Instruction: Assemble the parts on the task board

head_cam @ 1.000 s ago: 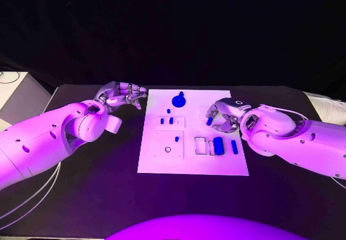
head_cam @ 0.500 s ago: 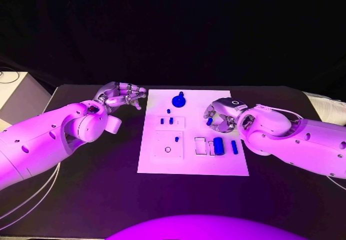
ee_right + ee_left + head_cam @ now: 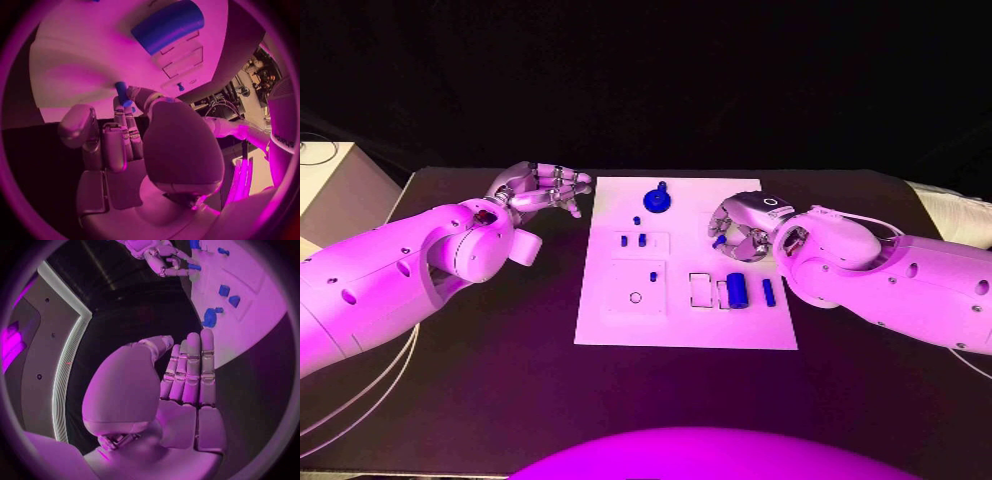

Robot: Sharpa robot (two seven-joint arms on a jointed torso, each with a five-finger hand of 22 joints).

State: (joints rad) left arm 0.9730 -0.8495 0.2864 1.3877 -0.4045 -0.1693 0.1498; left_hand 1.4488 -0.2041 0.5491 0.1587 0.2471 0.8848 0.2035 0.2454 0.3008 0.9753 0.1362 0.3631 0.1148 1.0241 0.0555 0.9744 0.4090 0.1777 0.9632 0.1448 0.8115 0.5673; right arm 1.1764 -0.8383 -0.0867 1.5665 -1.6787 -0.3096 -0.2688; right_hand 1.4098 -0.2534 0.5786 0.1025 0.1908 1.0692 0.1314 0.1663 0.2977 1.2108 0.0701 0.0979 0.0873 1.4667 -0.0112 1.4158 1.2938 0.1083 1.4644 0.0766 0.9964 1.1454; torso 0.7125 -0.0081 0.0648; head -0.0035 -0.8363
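Note:
The white task board [image 3: 687, 330] lies in the middle of the black table. My right hand [image 3: 741, 230] hovers over the board's right side and pinches a small blue peg [image 3: 718, 241], also seen as the peg [image 3: 120, 90] at my fingertips above the board [image 3: 81, 60]. Below it a large blue block [image 3: 736, 290] and a slim blue piece [image 3: 769, 292] sit in the board. A round blue part [image 3: 655, 200] lies at the board's far end. My left hand [image 3: 542, 188] floats off the board's left edge, fingers close together, holding nothing, as does the hand [image 3: 187, 370].
Two small blue pegs [image 3: 635, 240] stand in a raised square plate, with another plate [image 3: 636, 290] carrying a ring and a small peg below. Empty rectangular slots [image 3: 701, 290] lie beside the large block. A white box [image 3: 326, 190] stands at the far left.
My right hand with the blue peg has drifted slightly to the left. My left hand stays put.

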